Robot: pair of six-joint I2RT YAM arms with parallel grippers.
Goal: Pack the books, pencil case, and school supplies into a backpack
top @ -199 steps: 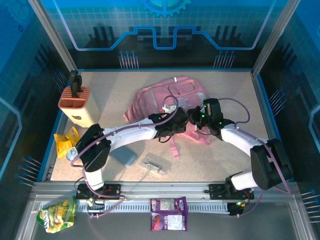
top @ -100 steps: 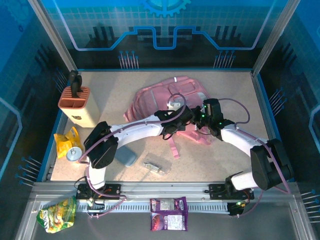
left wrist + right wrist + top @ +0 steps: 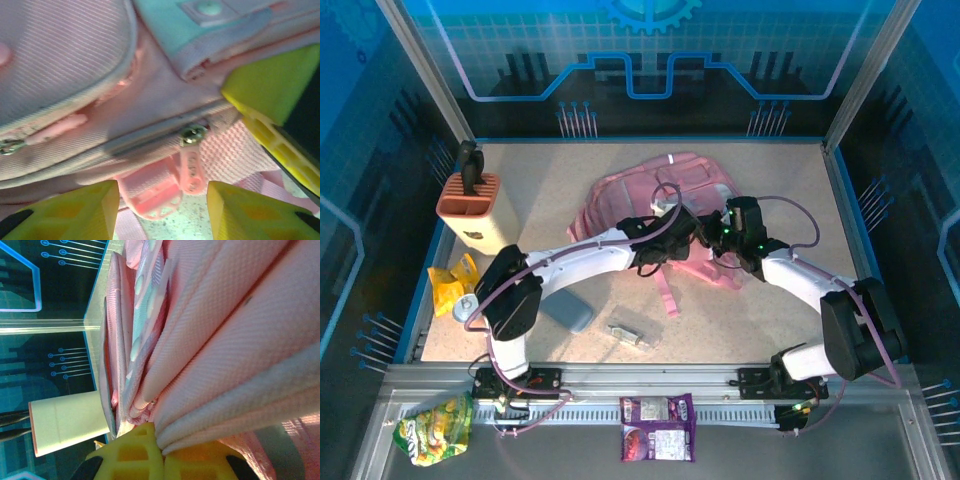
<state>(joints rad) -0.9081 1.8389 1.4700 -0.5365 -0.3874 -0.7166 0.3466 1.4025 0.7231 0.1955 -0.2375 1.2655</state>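
Backpack point(image 3: 650, 195) is lying flat toward the far middle of the table point(image 3: 550, 180). It's pink all over, ribbed woven fabric with pale mint picture panels, and a pink strap point(image 3: 666, 292) trails toward the near edge. Both arms meet at its near side.

The left wrist view is right up on a zip line: a metal slider point(image 3: 194, 134) with a pink rubbery pull tab point(image 3: 191, 172) hanging down, and a second pull point(image 3: 60, 127) off to the left. The left jaws are partly apart, yellow fingers point(image 3: 75, 212) either side of that tab, nothing clamped.

The right jaws are pinched closed on a fold of the pink fabric, with the folds fanning out from the fingertips point(image 3: 135, 452).

The grey-blue pencil case point(image 3: 567, 312) sits on the table near the left arm, with the small clear silvery item point(image 3: 633, 335) just beside it. Both are apart from the backpack.
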